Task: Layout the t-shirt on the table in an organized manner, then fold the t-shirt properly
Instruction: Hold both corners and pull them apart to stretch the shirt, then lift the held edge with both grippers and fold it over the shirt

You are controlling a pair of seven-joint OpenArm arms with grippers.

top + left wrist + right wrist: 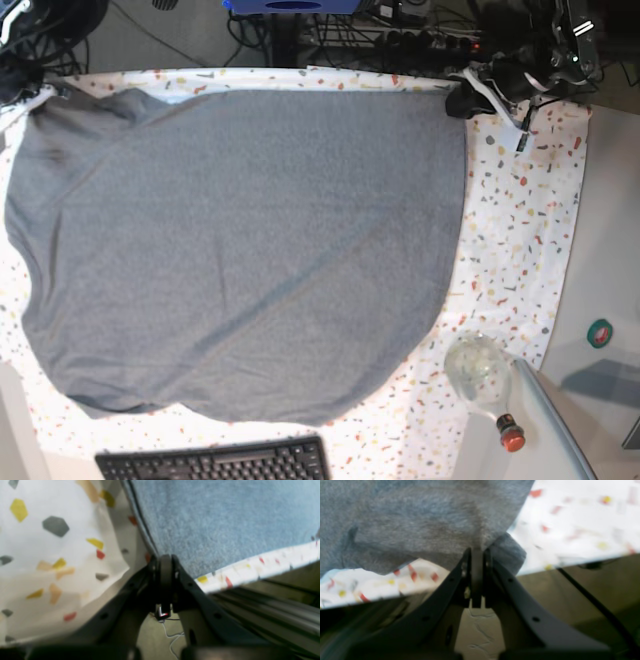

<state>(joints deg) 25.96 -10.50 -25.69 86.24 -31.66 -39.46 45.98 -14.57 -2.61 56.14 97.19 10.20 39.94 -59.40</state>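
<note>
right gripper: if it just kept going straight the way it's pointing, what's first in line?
The t-shirt. The right gripper is shut on a fold of the grey fabric at the table edge, so going on would push into more shirt lying on the table. Depth past the pinch is unclear.

grey t-shirt (240,240) spread flat, speckled table (520,240)

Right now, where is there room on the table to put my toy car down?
The best bare patch is the table strip between the t-shirt and the table's side edge, above the glass bottle. A thin sliver runs between the shirt's hem and the keyboard. Everywhere else the shirt covers the table.
</note>
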